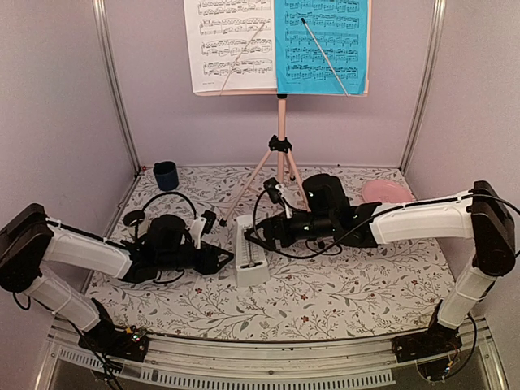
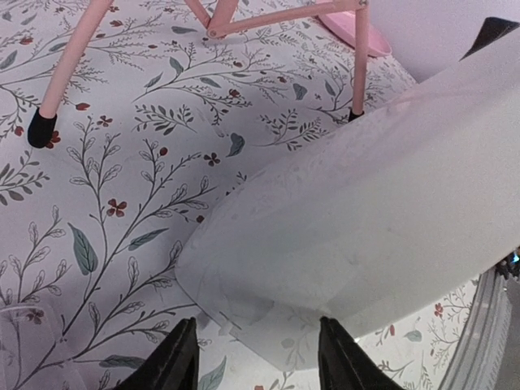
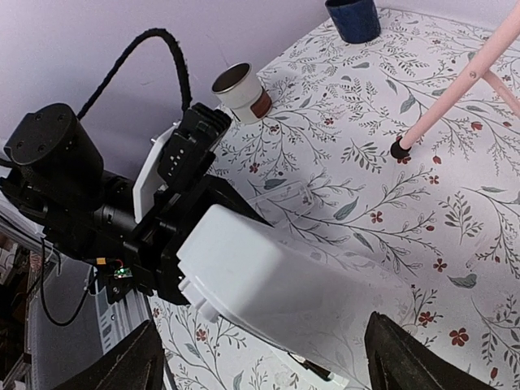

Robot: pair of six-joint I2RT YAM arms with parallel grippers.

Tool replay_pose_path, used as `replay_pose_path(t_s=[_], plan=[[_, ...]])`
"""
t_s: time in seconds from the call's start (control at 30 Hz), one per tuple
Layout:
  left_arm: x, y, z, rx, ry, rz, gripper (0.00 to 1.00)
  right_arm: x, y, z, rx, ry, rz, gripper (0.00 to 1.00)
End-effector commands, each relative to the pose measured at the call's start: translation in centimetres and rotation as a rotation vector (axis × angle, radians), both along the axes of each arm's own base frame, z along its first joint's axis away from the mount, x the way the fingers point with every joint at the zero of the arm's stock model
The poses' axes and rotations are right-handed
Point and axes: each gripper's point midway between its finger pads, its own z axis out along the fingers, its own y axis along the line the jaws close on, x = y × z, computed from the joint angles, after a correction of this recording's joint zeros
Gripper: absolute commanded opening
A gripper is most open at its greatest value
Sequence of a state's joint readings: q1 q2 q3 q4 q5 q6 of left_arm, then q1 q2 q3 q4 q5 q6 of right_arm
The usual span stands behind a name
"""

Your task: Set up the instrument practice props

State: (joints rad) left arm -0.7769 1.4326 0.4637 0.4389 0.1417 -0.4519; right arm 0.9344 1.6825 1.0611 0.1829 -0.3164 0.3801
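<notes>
Lilac walls close in a bench (image 1: 349, 284) covered with a white cloth printed with grey leaves and small red flowers. At its middle, the left gripper (image 1: 228, 258) reaches in from the left with its jaws just left of the wide end of a small white pyramid-shaped plastic metronome (image 1: 250, 257). They stand close against it, but I cannot tell whether they touch it. The right gripper (image 3: 264, 345) comes in from the right with its jaws spread wide. They stand clear of the metronome's narrower part and grip nothing. The metronome stands upright on the cloth between the two grippers. Just beyond it stand the black-tipped feet of a pink metal tripod music stand (image 1: 281, 146), whose pole rises toward the far wall. On the stand's desk a white sheet of printed music (image 1: 231, 41) sits on the left and a bright blue sheet of printed music (image 1: 321, 41) on the right, edges meeting, each crossed by a thin slanting wire arm. A dark blue cup (image 1: 166, 175) stands upright in the far left corner. A flat pink plate (image 1: 387, 192) lies at the far right, well apart from the metronome.
</notes>
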Motion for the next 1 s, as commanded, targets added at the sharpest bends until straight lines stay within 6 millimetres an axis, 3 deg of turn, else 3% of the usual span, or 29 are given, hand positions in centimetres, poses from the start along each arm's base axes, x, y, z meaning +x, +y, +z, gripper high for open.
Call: replay_pose_path(t_s=[0.0,0.17,0.4,0.63,0.83,0.97], plan=[[0.3,-0.6,1.2,0.000,-0.038,-0.009,0.52,0.3,0.8,-1.2,-0.064,-0.012,-0.009,0.85],[0.4,-0.8,1.4,-0.001,-0.042,-0.011,0.52,0.4,1.3,-1.6,-0.092,-0.019,-0.012,0.78],[0.5,-0.8,1.3,0.001,-0.041,-0.011,0.52,1.2,0.7,-2.0,-0.118,-0.025,-0.063,0.59],[0.5,-0.7,1.3,0.003,-0.041,-0.011,0.52,1.4,0.4,-2.2,-0.125,-0.020,-0.089,0.50],[0.5,-0.8,1.3,0.004,-0.042,-0.013,0.52,1.1,0.5,-2.0,-0.112,-0.015,-0.073,0.60],[0.5,-0.8,1.3,0.005,-0.041,-0.015,0.52,1.3,0.6,-1.8,-0.104,-0.015,-0.079,0.53]])
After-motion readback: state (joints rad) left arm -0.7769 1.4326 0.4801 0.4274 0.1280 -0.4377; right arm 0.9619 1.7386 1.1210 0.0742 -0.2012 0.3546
